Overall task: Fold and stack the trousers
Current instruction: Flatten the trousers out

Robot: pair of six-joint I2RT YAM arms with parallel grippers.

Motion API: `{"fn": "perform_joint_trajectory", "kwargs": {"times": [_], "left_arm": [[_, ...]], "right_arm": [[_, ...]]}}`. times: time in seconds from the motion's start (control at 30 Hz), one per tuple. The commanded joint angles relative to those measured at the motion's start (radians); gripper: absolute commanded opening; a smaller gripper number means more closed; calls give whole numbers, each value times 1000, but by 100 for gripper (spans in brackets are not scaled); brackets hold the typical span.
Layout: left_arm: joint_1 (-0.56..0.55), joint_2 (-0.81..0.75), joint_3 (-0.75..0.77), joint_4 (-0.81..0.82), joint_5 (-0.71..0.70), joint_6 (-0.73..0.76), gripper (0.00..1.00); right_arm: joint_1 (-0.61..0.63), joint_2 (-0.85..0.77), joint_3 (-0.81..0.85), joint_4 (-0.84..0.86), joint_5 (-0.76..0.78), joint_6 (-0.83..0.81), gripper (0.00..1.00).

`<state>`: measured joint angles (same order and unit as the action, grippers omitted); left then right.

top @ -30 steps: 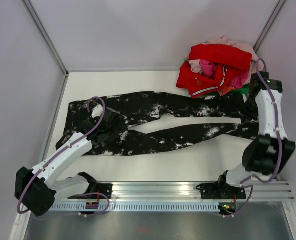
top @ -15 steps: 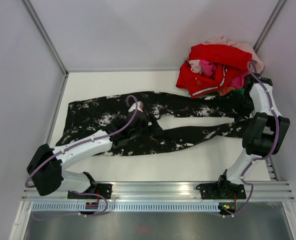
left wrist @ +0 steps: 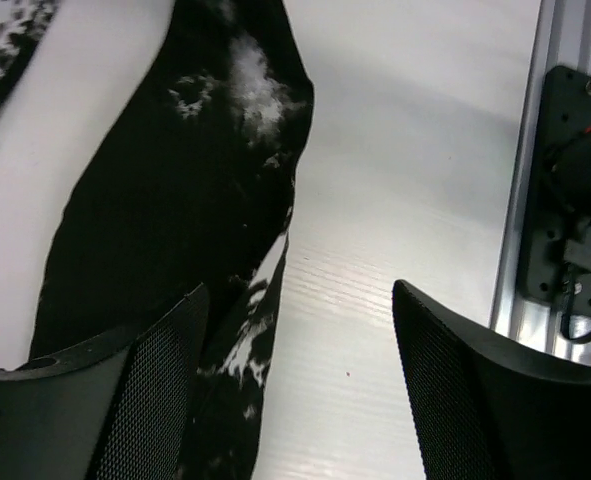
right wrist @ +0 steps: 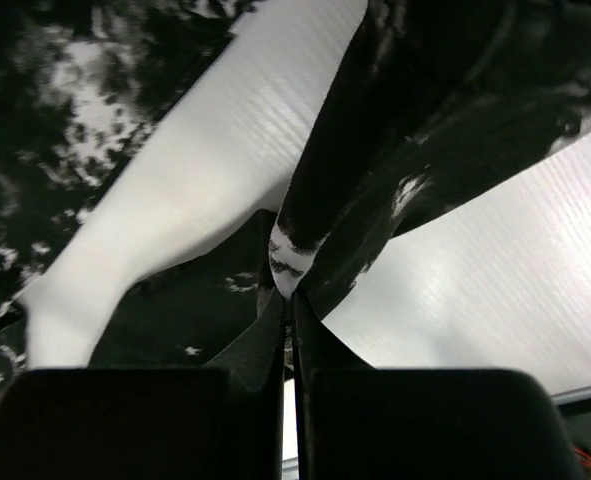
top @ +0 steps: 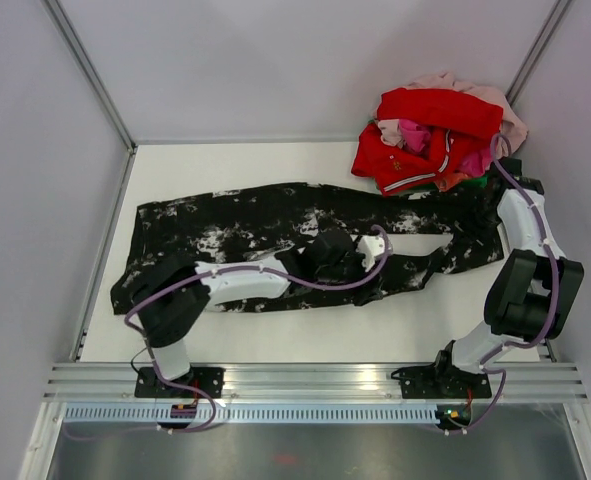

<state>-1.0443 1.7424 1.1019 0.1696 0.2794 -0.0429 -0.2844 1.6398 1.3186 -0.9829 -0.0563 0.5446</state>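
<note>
**Trousers flat across the table, right gripper pinching the hem end**

The black, white-blotched trousers (top: 275,215) lie spread lengthwise on the white table (top: 275,165). The waist is at the left and the two legs run to the right, with a narrow wedge of bare table between them.

The left arm rises from its base on the aluminium rail (top: 325,385) and stretches low across the near leg. The left gripper (top: 380,258) sits about midway along that leg. In its wrist view the left gripper (left wrist: 297,330) has its fingers spread wide and nothing between them. The near leg (left wrist: 175,200) passes under the left finger, and bare table (left wrist: 375,150) lies under the gap. The rail (left wrist: 520,200) carries a black mounting plate (left wrist: 575,200) along the right edge of that view.

At the right end, the right gripper (top: 495,222) comes down onto the trouser hems. Its wrist view shows the right gripper (right wrist: 287,310) with fingertips pressed together on a narrow fold of the trousers (right wrist: 425,100). A white blotch sits just above the pinch, and the cloth falls away from it to either side. Which leg the fold belongs to is not clear.

In the far right corner, a red garment with white trim (top: 415,150) is heaped with pink clothes (top: 455,85). Its near edge touches the far leg.
</note>
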Motion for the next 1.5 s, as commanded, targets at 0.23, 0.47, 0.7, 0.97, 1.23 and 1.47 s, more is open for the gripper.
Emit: {"fn": "perform_joint_trajectory", "kwargs": {"times": [0.23, 0.47, 0.7, 0.97, 1.23, 1.47], "left_arm": [[-63, 232, 200, -64, 44, 282, 79], [-62, 305, 220, -117, -62, 322, 73], [-62, 318, 236, -125, -91, 296, 55], [-48, 128, 289, -414, -26, 191, 2], [144, 79, 419, -664, 532, -276, 2], [311, 240, 475, -671, 465, -215, 2]], "right_arm": [[-12, -124, 97, -49, 30, 35, 0], [-29, -189, 47, -34, 36, 35, 0], [-30, -225, 34, -39, 46, 35, 0], [-32, -336, 37, -82, 177, -12, 0], [-35, -365, -53, -97, 315, -21, 0], [-47, -184, -131, 99, 270, -12, 0]]}}
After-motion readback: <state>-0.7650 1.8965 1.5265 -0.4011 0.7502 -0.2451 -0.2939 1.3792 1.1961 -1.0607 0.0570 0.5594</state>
